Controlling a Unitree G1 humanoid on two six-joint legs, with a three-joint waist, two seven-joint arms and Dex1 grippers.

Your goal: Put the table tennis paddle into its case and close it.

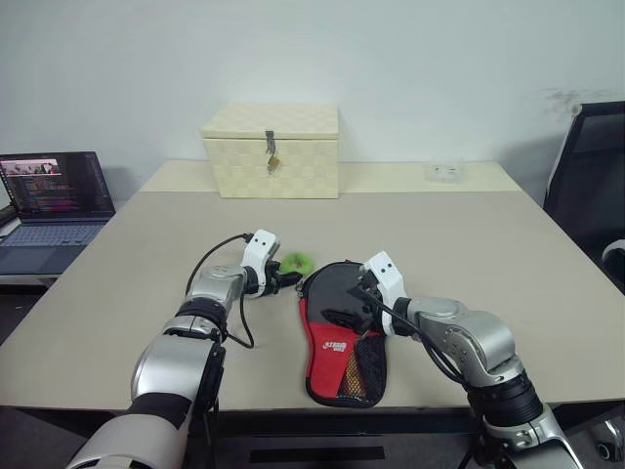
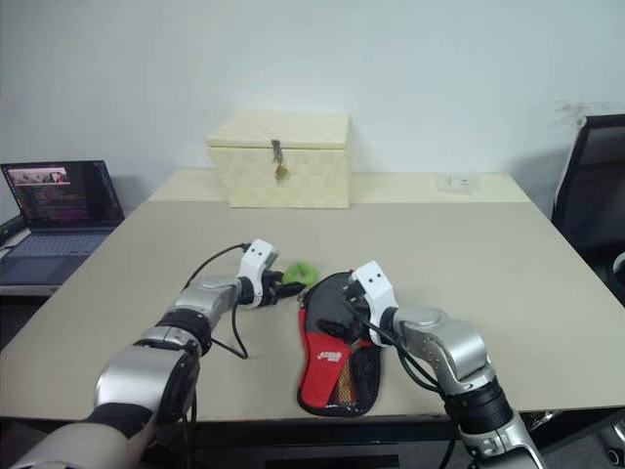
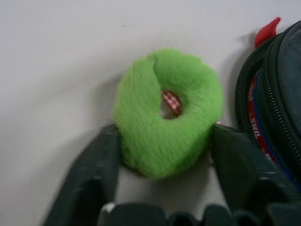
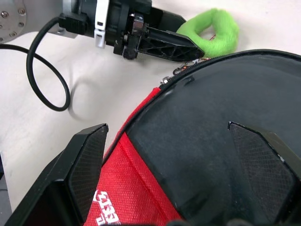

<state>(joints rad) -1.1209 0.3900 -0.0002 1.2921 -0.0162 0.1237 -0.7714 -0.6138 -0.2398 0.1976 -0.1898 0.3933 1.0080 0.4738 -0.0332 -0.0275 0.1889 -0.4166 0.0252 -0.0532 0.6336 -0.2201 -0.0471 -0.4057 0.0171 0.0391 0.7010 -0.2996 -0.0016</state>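
Note:
The case (image 1: 337, 347), a black pouch with a red logo panel and mesh, lies flat near the table's front edge. The table tennis paddle is hidden; I cannot tell whether it lies inside. A green fluffy ring (image 3: 167, 110) sits at the case's far left rim, by the zipper. My left gripper (image 1: 290, 280) reaches in from the left, and its fingers (image 3: 94, 174) press against both sides of the ring. My right gripper (image 4: 167, 126) stands open over the case's round black upper part, one finger at each side.
A cream woven box (image 1: 271, 151) with a metal latch stands at the back of the table (image 1: 469, 244). An open laptop (image 1: 54, 195) sits off to the left. A black chair (image 1: 591, 176) is at the right, and a small white item (image 1: 444, 173) lies far right.

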